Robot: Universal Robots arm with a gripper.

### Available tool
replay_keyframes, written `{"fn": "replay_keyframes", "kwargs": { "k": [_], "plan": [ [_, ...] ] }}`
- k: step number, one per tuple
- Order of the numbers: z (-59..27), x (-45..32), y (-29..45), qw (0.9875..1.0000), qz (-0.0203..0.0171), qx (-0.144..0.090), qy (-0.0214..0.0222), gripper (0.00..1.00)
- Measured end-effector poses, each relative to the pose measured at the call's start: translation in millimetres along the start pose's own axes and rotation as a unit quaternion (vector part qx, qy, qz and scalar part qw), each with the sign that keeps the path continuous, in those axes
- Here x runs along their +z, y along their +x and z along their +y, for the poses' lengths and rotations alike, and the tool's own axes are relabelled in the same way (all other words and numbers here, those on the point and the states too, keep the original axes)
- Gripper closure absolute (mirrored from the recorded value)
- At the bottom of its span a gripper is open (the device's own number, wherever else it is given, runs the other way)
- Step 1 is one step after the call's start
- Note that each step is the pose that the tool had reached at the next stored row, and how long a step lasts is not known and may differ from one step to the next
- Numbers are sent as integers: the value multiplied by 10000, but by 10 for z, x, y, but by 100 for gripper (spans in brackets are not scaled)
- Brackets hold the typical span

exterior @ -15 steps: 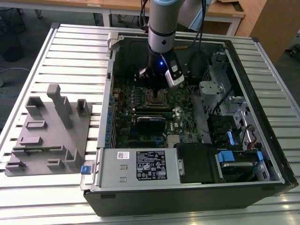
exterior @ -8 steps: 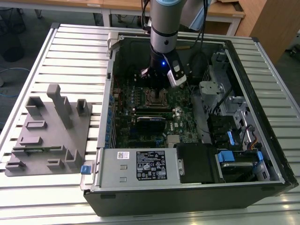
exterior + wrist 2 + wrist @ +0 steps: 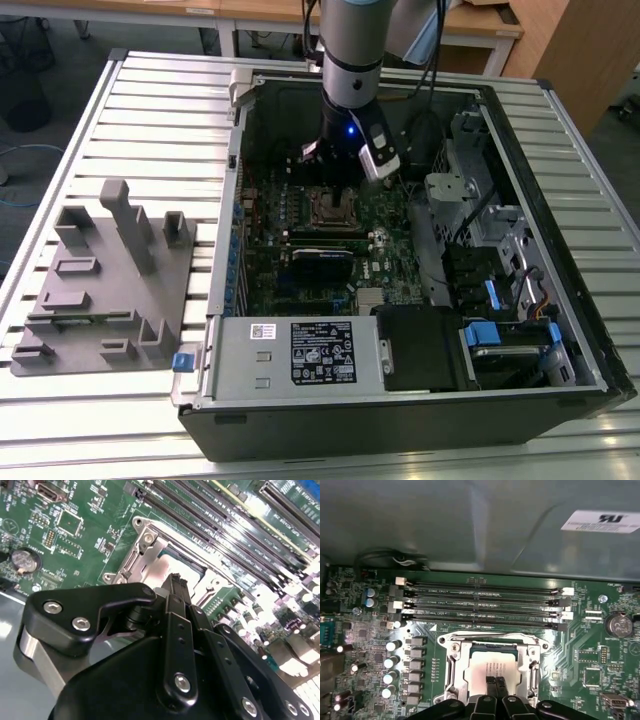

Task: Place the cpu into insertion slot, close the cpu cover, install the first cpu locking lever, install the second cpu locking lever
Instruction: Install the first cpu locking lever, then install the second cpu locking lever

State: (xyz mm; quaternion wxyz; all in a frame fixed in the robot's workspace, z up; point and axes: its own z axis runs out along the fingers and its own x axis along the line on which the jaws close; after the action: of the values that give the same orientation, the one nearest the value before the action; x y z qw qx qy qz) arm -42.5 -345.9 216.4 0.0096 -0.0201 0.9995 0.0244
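Observation:
The insertion slot point(image 3: 333, 207) sits in the middle of the green motherboard inside the open computer case. The cpu point(image 3: 492, 662) lies in it, pale silver face up. The cpu cover point(image 3: 461, 656), a silver frame with a central window, lies flat around the chip and also shows in the second wrist view point(image 3: 150, 567). My gripper point(image 3: 495, 684) hangs just above the chip's face with its two narrow black fingers pressed together and nothing between them. From the second wrist view, the gripper point(image 3: 178, 582) is over the socket's edge. I cannot tell how the locking levers stand.
Long black memory slots point(image 3: 480, 602) run beside the socket. A black card point(image 3: 322, 258) and the grey power supply box point(image 3: 300, 352) lie toward the case front. Drive bays with blue tabs point(image 3: 505, 300) fill the exterior view's right. A grey fixture block point(image 3: 105, 280) stands outside the case.

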Motion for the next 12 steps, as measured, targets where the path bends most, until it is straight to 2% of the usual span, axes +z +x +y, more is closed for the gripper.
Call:
{"fn": "replay_keyframes", "kwargs": {
  "k": [3, 12],
  "plan": [
    [2, -46, -1, 10000, 1, 0, 0, 90],
    [1, -46, -26, 10000, 0, 0, -1, 90]
  ]
}}
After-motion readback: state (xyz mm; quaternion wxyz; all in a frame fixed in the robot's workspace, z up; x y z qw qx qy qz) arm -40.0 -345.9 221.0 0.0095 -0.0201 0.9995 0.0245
